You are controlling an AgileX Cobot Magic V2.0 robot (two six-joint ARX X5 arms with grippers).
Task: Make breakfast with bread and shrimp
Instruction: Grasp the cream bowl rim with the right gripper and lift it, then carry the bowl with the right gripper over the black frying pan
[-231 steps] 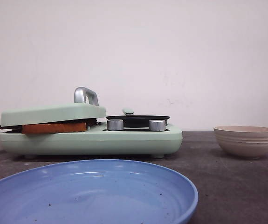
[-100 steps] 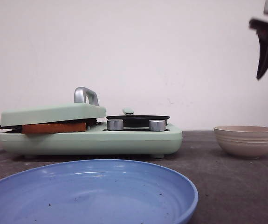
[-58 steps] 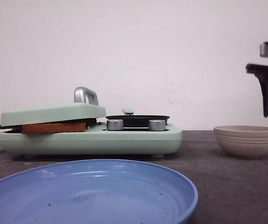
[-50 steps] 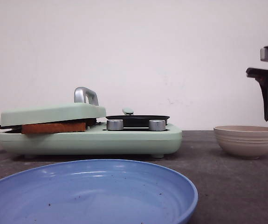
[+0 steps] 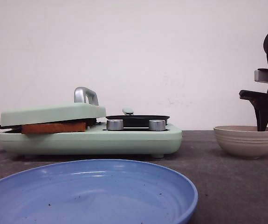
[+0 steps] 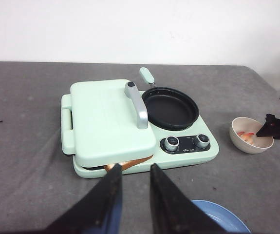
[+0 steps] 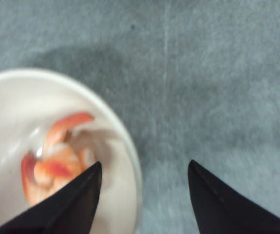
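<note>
I have the right claw spread wide and low over the beige bowl, but it sits off-centre: one finger hangs inside the bowl, the other outside, straddling the rim at the bowl's 3 o'clock edge in the front view. The shrimp lie in a small heap on the bowl's floor, beside the inner finger. If I close here, I judge the claw will clamp the rim, tip the bowl and miss the shrimp. The left claw hovers parted and empty, short of the green grill, whose lid lies on the bread. The skillet sits empty.
</note>
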